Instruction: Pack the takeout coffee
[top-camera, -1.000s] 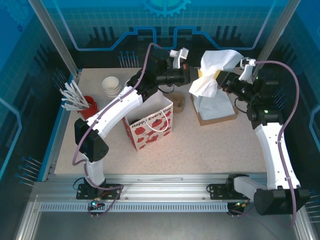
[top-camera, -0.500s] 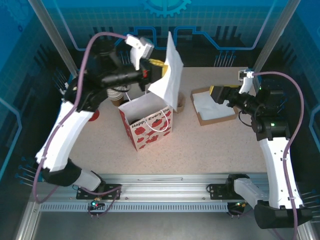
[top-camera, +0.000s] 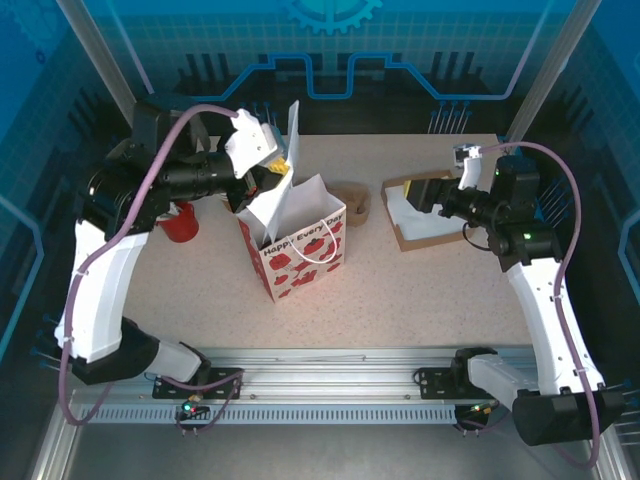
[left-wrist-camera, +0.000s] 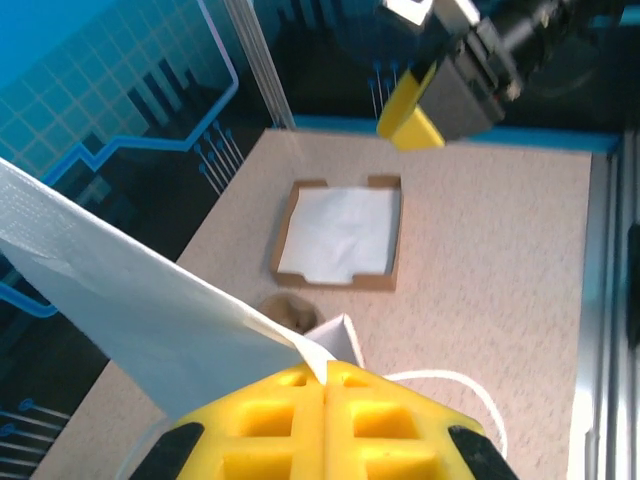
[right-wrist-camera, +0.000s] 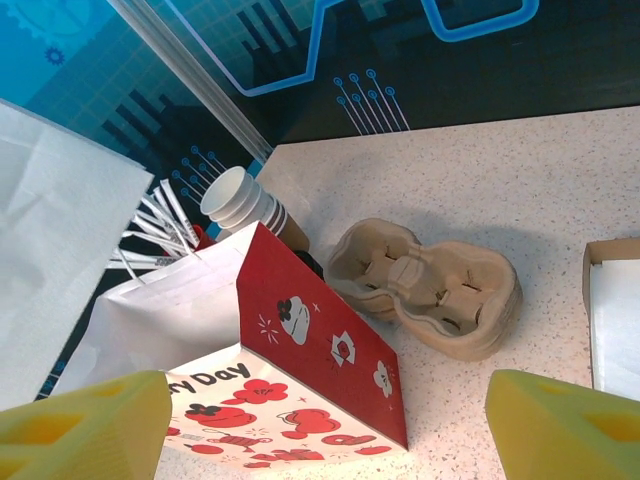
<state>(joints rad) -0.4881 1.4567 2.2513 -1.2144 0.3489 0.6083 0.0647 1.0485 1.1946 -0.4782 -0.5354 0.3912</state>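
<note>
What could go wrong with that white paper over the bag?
The white napkin, pinched in the shut left gripper, might snag the rim of the paper bag and slip outside. A bump could also tip the bag onto the cup carrier beside it.

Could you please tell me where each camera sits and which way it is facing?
Top external: above and behind the bases, looking down at the table; left arm and right arm show.
Left wrist: on the left arm, facing the napkin box; left tool shut on a white sheet.
Right wrist: on the right arm, facing the red-and-white bag; right tool open.
Shared: both wrist views show the cup carrier.
</note>
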